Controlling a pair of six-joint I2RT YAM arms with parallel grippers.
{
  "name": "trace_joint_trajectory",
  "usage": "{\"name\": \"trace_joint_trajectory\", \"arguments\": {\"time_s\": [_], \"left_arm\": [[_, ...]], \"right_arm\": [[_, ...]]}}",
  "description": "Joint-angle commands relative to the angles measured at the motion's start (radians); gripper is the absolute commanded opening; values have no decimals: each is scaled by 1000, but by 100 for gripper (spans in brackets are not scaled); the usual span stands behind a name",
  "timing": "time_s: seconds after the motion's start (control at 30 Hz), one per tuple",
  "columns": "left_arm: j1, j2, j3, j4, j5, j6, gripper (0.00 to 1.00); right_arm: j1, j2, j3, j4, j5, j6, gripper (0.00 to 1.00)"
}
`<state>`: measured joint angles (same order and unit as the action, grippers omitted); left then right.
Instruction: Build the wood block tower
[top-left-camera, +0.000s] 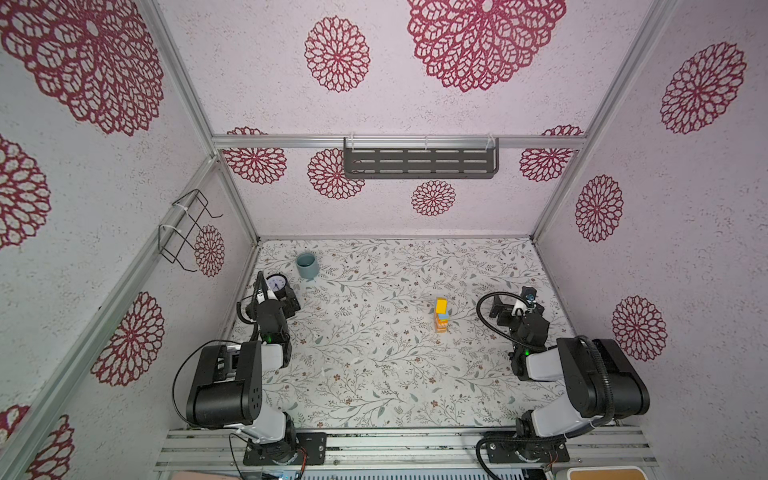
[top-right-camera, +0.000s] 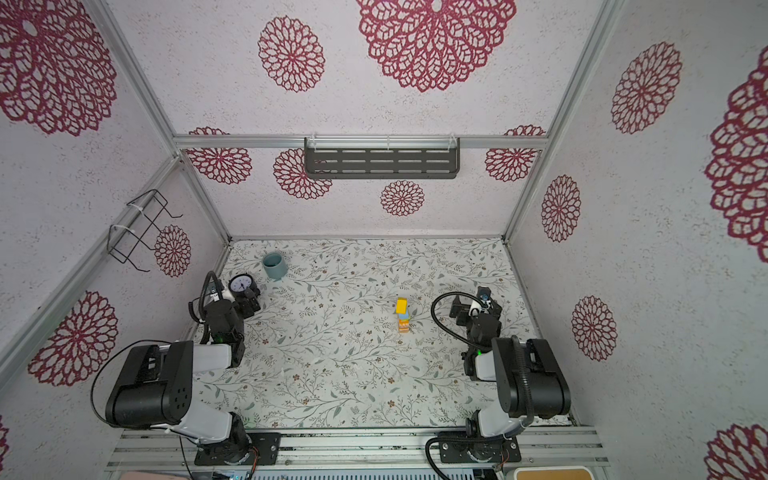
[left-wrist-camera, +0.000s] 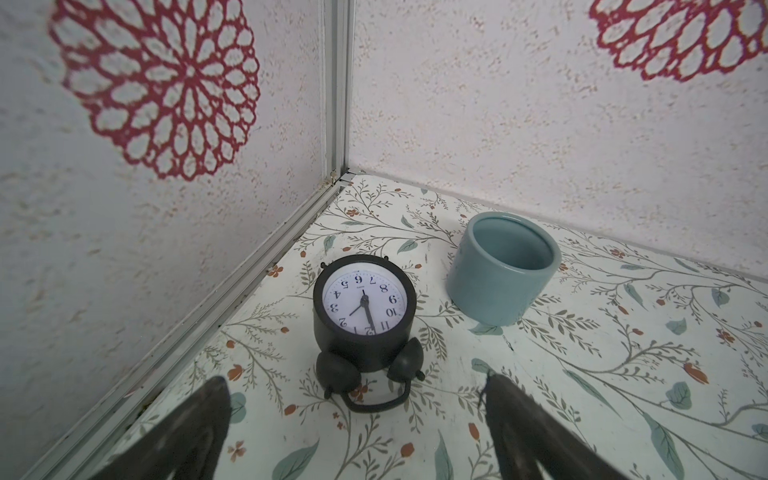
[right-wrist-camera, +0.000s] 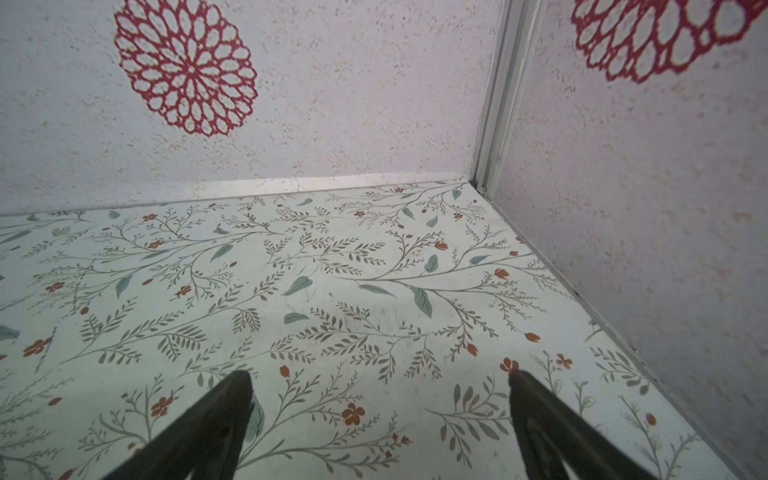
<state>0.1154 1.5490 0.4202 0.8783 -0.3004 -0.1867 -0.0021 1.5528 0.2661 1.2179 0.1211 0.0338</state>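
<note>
The tower (top-left-camera: 441, 314) (top-right-camera: 402, 315) stands right of the table's middle in both top views. It is a slim column with a yellow block on top, light blue below it and orange at the base. No loose wood blocks show on the table. My left gripper (top-left-camera: 289, 301) (left-wrist-camera: 355, 378) rests open at the left edge, far from the tower, with nothing between its fingers. My right gripper (top-left-camera: 513, 301) (right-wrist-camera: 379, 374) is open over bare table to the right of the tower, and it too holds nothing. Neither wrist view shows the tower.
A round black alarm clock (top-left-camera: 276, 284) (left-wrist-camera: 364, 307) lies just ahead of the left gripper, with a grey-blue cup (top-left-camera: 306, 265) (left-wrist-camera: 503, 268) beyond it near the back left corner. A dark shelf (top-left-camera: 419, 163) hangs on the back wall and a wire rack (top-left-camera: 187, 228) on the left wall.
</note>
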Motion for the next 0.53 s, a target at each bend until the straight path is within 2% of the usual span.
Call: {"name": "trace_joint_trajectory", "arguments": {"time_s": [0.0, 0.5], "left_arm": [[-6, 4, -5, 12, 10, 32, 97], [-7, 4, -5, 13, 8, 32, 97]], "right_arm": [[4, -20, -5, -39, 0, -15, 99], [13, -19, -2, -39, 13, -19, 99]]}}
